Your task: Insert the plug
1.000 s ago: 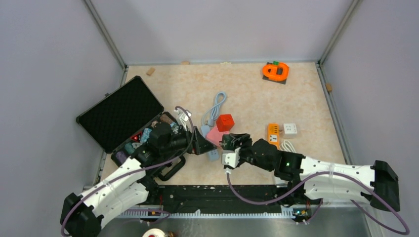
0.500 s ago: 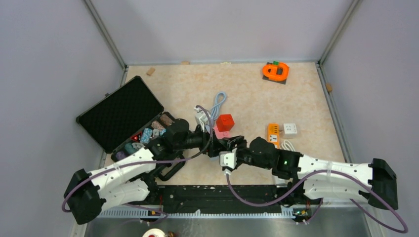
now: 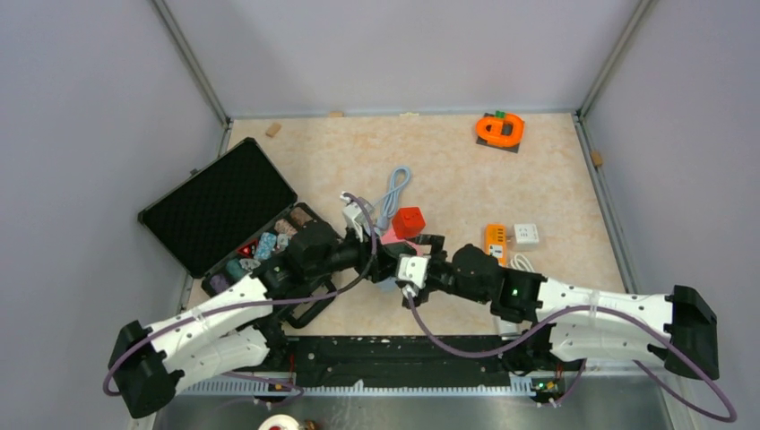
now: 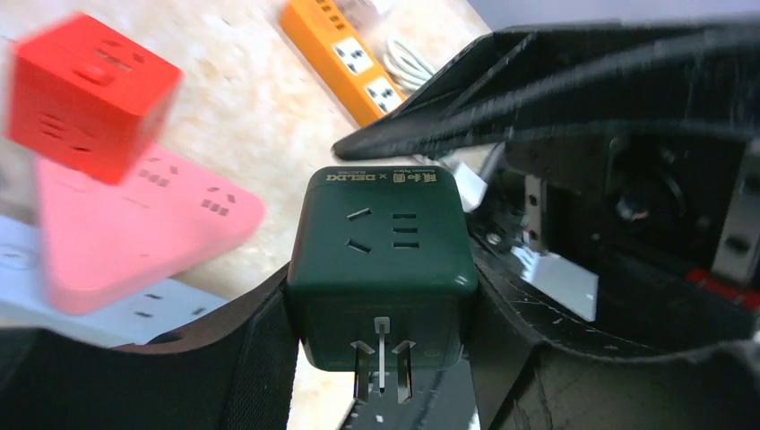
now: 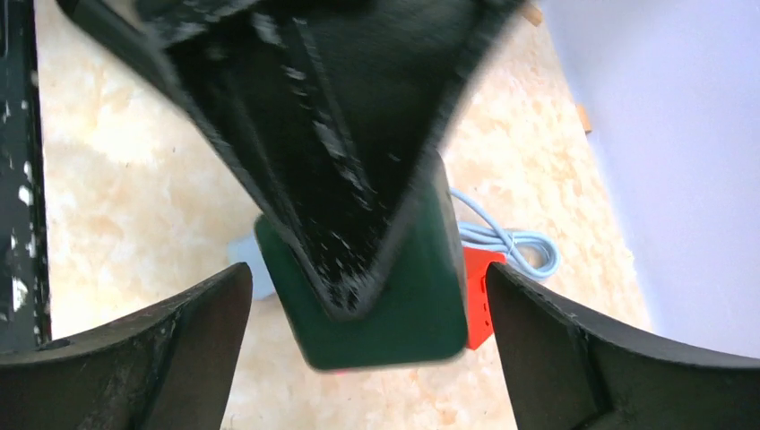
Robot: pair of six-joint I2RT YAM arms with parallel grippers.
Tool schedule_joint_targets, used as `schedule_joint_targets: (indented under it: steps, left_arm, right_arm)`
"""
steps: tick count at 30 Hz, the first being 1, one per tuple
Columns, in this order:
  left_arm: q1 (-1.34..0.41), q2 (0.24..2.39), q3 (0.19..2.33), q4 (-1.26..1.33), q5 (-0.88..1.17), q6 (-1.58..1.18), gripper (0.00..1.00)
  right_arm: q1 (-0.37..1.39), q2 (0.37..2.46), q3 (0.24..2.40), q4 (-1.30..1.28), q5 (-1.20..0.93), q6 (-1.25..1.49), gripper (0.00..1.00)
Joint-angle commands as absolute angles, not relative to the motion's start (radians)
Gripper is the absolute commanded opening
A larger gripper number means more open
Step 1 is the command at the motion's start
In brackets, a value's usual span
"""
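Top camera looks down from behind; both close wrist cameras share the green cube adapter [image 4: 384, 235] inside the left claw [image 4: 382, 282].

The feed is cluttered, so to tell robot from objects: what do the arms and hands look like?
The left arm and right arm have white link shells with black joints. A purple cable loops along each. The left hand and right hand are black, with broad tapering fingers.
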State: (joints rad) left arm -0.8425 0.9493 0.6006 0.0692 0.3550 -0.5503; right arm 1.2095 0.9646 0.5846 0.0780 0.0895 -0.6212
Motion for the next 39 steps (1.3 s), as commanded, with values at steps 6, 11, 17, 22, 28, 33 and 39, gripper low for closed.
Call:
schedule_joint_targets:
  steps: [6,11,17,22,28,33,39]
  left_arm:
    - [-0.842,0.650,0.500,0.020,0.187,-0.185,0.00]
    - [-0.842,0.520,0.459,-0.052,0.212,-0.001,0.00]
    - [-0.843,0.471,0.387,0.092,0.388,0.165,0.00]
    - [-0.843,0.524,0.398,0.168,0.453,0.258,0.00]
    - [-0.842,0.574,0.411,0.262,0.438,0.322,0.00]
    - [-0.842,0.609,0.405,0.353,0.458,0.340,0.00]
    - [-0.843,0.651,0.406,0.446,0.514,0.337,0.00]
  right_arm:
    - [1.103,1.023,0.800,-0.038,0.015,-0.132,0.99]
    - [0.983,0.996,0.785,-0.010,-0.090,0.115,0.99]
    - [0.787,1.003,0.743,0.107,-0.382,0.475,0.98]
    - [0.687,1.091,0.670,0.348,-0.675,0.768,0.98]
    - [0.683,1.122,0.605,0.486,-0.739,0.941,0.99]
    - [0.683,1.127,0.563,0.613,-0.790,1.043,0.99]
    - [0.684,1.212,0.551,0.716,-0.820,1.132,0.95]
